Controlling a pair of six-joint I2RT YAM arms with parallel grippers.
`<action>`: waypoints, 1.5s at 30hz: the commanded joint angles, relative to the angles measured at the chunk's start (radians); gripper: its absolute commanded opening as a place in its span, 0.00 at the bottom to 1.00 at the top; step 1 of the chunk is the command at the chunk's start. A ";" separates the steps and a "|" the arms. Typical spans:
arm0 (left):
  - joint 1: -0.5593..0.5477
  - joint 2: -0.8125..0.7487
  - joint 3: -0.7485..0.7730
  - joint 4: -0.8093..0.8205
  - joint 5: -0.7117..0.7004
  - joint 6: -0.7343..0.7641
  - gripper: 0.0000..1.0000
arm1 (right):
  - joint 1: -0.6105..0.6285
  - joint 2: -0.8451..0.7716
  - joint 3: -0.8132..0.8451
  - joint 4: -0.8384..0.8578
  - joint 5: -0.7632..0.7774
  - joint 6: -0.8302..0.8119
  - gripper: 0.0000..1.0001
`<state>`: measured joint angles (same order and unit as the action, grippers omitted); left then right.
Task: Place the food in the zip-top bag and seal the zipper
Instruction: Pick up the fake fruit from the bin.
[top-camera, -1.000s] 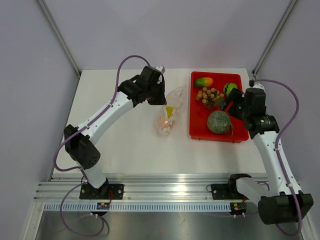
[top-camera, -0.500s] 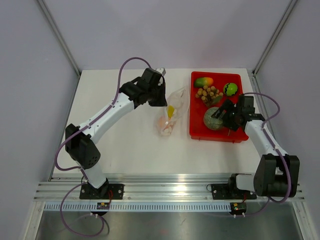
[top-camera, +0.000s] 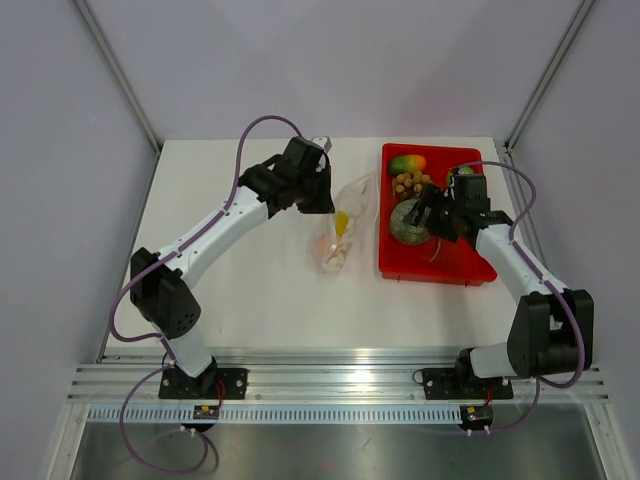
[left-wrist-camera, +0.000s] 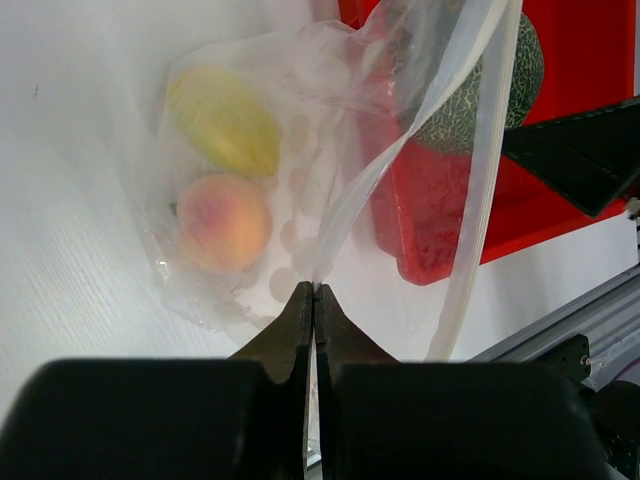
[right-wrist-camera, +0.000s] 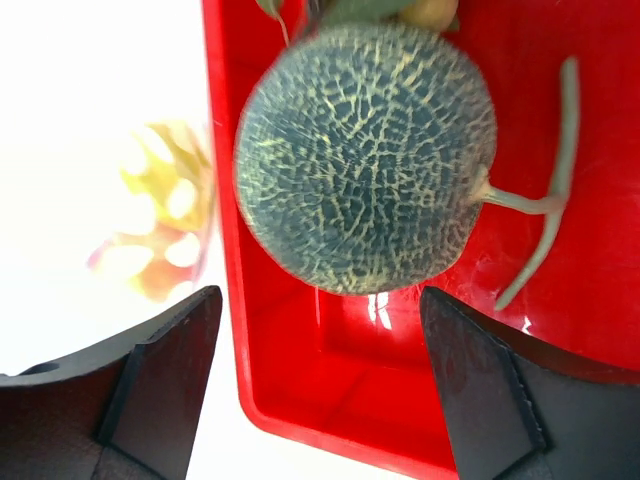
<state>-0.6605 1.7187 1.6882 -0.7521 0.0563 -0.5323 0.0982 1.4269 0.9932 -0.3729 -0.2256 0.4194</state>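
Observation:
My left gripper (top-camera: 322, 203) is shut on the film of the clear zip-top bag (top-camera: 348, 215) and holds its mouth up; the wrist view shows the jaws (left-wrist-camera: 315, 290) pinching it. Inside lie the yellow piece (left-wrist-camera: 225, 120) and the orange-peach fruit (left-wrist-camera: 222, 220). The whitish zipper strip (left-wrist-camera: 482, 170) hangs on the right. My right gripper (top-camera: 417, 217) is open over the netted melon (top-camera: 402, 225) in the red tray (top-camera: 440, 268). In the right wrist view the melon (right-wrist-camera: 365, 155) lies just beyond my open fingers (right-wrist-camera: 165, 370). Mango (top-camera: 407, 164), longan cluster (top-camera: 410, 185) and small striped watermelon are at the tray's far end.
The red tray's left wall (right-wrist-camera: 222, 250) stands between the melon and the bag, which shows as a blur (right-wrist-camera: 150, 220) on the white table. The melon's long stem (right-wrist-camera: 545, 220) lies on the tray floor. The table's left half (top-camera: 230, 270) holds only my left arm.
My right arm has swung left and away along the tray, coming in over the melon. The melon now sits farther left and farther back in the tray. My left gripper has barely moved.

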 joint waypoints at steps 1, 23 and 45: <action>0.001 -0.030 -0.009 0.039 0.005 0.005 0.00 | -0.006 -0.136 -0.007 0.031 0.090 0.036 0.86; 0.001 -0.054 -0.033 0.054 0.033 0.012 0.00 | -0.275 -0.053 -0.191 0.201 -0.011 0.929 0.73; 0.001 -0.088 -0.082 0.066 0.036 0.018 0.00 | -0.265 0.151 -0.183 0.275 -0.011 1.055 0.47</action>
<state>-0.6605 1.6871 1.6218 -0.7227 0.0826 -0.5316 -0.1741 1.5566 0.7757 -0.1345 -0.2298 1.4601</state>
